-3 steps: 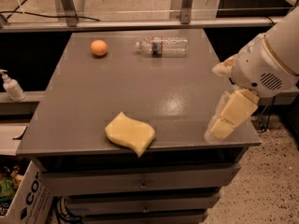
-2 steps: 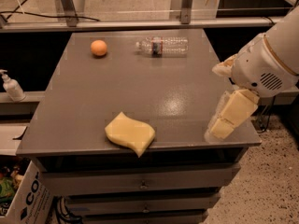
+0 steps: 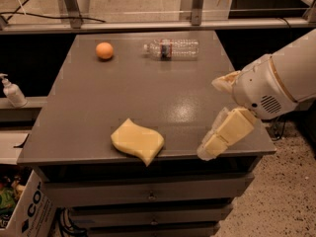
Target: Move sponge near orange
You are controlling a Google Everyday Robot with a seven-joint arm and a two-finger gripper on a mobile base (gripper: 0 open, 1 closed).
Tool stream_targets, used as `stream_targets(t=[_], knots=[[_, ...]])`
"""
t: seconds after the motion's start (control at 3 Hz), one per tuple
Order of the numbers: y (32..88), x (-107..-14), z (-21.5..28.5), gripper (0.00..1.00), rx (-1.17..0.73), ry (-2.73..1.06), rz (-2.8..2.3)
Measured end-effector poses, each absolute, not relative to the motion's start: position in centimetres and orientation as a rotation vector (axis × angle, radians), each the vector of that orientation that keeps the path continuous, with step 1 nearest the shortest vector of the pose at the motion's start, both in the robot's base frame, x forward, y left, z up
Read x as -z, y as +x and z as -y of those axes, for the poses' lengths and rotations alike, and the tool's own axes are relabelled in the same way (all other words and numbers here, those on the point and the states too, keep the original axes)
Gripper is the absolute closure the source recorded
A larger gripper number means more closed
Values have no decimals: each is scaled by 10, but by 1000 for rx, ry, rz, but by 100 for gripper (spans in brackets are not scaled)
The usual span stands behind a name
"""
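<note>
The pale yellow sponge (image 3: 137, 141) lies flat at the front edge of the grey table (image 3: 163, 98), one corner over the edge. The orange (image 3: 104, 50) sits at the table's far left. My gripper (image 3: 215, 113) is at the table's front right, to the right of the sponge and apart from it. Its yellowish fingers (image 3: 224, 132) stand spread apart and hold nothing.
A clear plastic water bottle (image 3: 172, 48) lies on its side at the back of the table, right of the orange. A soap dispenser (image 3: 12, 91) stands on a lower ledge at left. A cardboard box (image 3: 24, 212) sits on the floor at lower left.
My gripper has moved a little to the left, toward the sponge and the front edge. The sponge, orange and bottle have not moved.
</note>
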State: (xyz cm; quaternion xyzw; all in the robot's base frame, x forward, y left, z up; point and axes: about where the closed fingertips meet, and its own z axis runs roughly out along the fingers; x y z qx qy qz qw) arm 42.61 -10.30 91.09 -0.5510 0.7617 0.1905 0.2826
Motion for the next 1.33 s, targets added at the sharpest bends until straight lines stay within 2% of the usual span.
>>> stream_targets(t=[0.33,1.0,1.33], knots=[[423,-906,88,0,-537,-1472,-2002],[419,-842,5,0,-574,-1515,-1906],[419,-842,5,0,-574,-1515,-1906]])
